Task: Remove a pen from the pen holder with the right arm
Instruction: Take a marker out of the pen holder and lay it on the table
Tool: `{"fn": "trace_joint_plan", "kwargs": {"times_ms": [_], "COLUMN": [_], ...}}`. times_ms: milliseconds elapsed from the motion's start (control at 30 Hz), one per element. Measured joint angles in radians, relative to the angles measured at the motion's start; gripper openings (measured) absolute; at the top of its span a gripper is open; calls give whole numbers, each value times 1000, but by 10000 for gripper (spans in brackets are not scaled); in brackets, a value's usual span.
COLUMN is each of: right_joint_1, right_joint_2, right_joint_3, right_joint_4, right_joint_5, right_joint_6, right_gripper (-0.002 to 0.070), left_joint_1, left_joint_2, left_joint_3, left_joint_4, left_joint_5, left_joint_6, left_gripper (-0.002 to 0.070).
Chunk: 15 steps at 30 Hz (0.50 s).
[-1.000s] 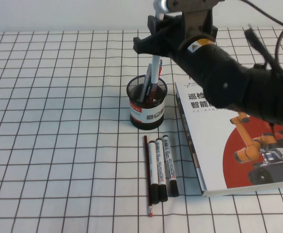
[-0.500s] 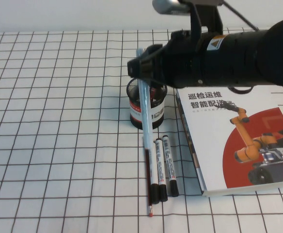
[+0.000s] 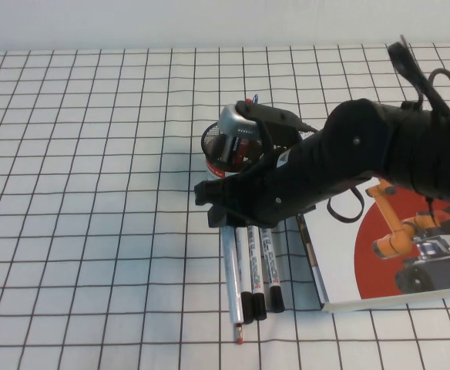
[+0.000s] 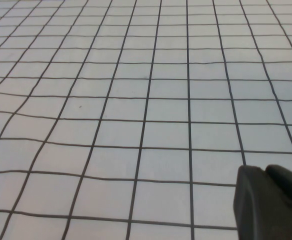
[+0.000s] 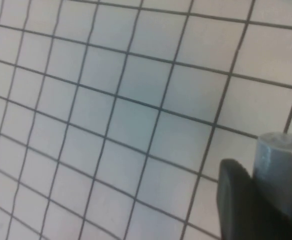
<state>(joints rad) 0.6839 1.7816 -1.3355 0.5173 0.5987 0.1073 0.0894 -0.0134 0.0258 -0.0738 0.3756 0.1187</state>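
Note:
A black mesh pen holder stands mid-table, with pens still inside and my right arm covering its front right side. My right gripper is low in front of the holder, shut on a pale blue-grey pen. That pen stretches toward the table's near edge, along the left side of the pens lying there. The right wrist view shows the pen's blunt end beside a dark finger. In the left wrist view my left gripper hovers over bare checked cloth with its tips together.
Three black-capped markers and a red pencil tip lie in a row in front of the holder. A large book with a robot picture lies at the right. Checked cloth covers the table.
My right arm has swung down from above the holder to the table in front of it. The pen went from hanging tilted to lying low beside the markers.

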Motion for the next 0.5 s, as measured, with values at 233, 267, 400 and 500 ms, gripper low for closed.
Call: {"fn": "trace_joint_plan", "kwargs": {"times_ms": [233, 267, 400, 500], "right_joint_1": [0, 0, 0, 1], "right_joint_2": [98, 110, 151, 181], "right_joint_3": [0, 0, -5, -31], "right_joint_4": [-3, -5, -11, -15], "right_joint_5": [-81, -94, -125, -125], "right_joint_6": [39, 40, 43, 43], "right_gripper": [113, 113, 113, 113], "left_joint_1": [0, 0, 0, 0], "left_joint_2": [0, 0, 0, 0], "left_joint_3": [0, 0, 0, 0], "left_joint_4": [0, 0, 0, 0], "left_joint_5": [0, 0, 0, 0], "left_joint_6": [0, 0, 0, 0], "left_gripper": [-3, -3, -3, -3]}}
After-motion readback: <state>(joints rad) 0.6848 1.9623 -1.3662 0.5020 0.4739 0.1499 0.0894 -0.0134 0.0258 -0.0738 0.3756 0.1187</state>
